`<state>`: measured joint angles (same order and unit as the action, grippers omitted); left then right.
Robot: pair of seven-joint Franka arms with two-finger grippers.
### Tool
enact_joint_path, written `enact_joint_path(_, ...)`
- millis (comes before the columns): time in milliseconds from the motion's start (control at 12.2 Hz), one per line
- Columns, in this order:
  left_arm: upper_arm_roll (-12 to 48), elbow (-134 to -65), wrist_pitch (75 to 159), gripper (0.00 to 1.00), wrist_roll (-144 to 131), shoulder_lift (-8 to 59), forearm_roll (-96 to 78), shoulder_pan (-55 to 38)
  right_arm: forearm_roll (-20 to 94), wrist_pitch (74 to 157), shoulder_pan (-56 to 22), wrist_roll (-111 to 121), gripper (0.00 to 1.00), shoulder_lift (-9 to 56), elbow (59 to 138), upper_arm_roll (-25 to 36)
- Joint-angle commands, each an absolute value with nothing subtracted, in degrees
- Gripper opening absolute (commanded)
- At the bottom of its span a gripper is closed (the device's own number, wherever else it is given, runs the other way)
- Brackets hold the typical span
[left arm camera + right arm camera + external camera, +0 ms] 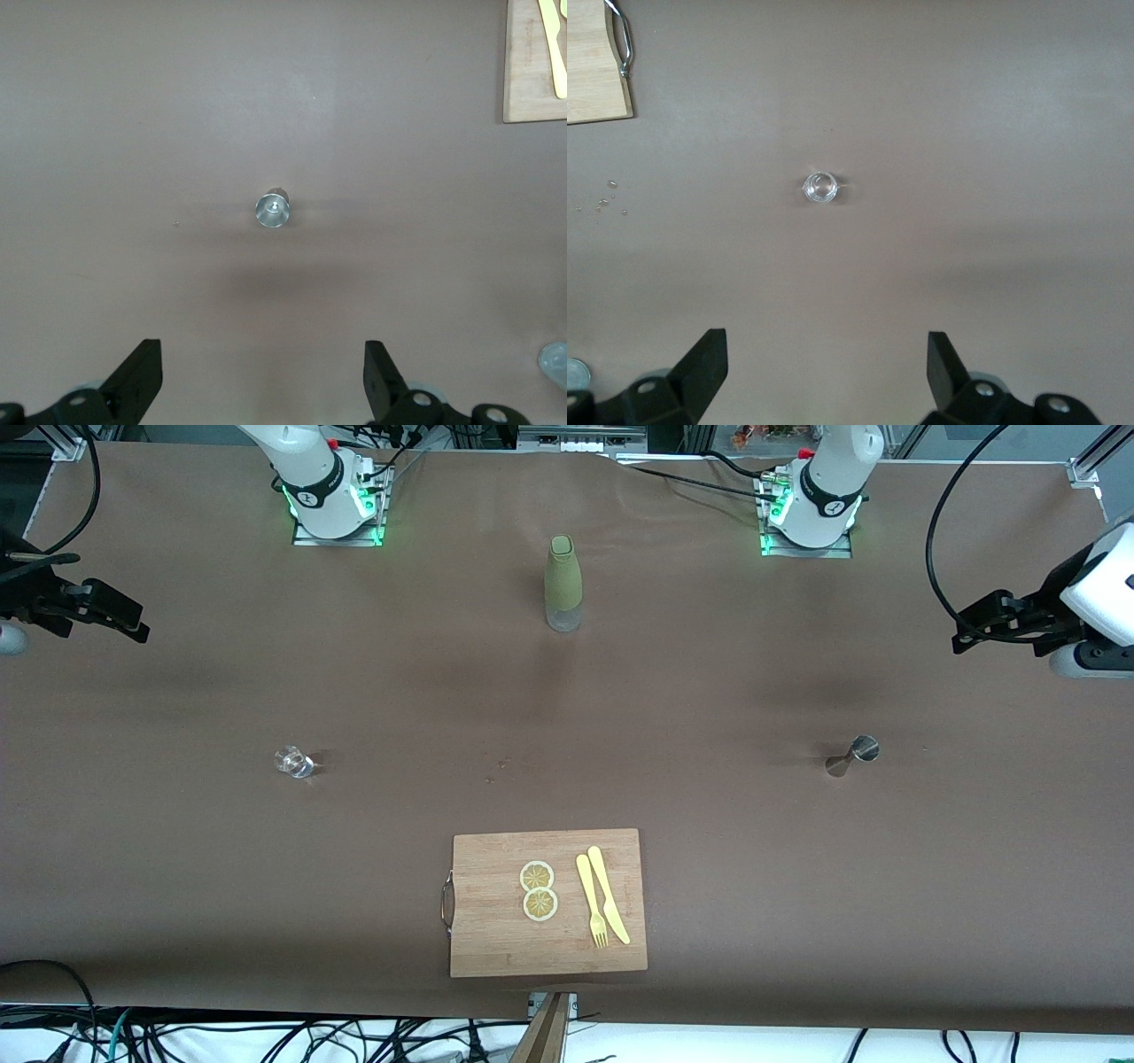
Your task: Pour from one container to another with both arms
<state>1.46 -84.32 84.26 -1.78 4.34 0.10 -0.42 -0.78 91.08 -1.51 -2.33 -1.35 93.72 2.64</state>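
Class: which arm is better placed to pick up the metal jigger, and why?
Left. Its open end effector hangs over the metal jigger; the right end effector, also open, hangs over the small glass.

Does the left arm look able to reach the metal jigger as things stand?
Probably yes. The left gripper hangs open over bare table toward its arm's end, the jigger stands alone there, upright, and nothing lies between them.
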Motion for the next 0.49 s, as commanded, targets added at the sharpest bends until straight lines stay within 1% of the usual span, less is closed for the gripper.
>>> enact_joint_path(0, 1.76, -85.08, 85.78, 1.0, -0.7, 3.52, 1.32, 0.52, -0.09, 90.79, -1.23, -1.67, 1.0, -1.58, 93.6, 2.37)
enact_joint_path(410, 1.85, -85.34, 85.26, 1.0, -0.44, 3.08, 1.41, 0.62, -0.09, 90.7, -1.14, -1.67, 1.0, -1.58, 93.6, 2.37)
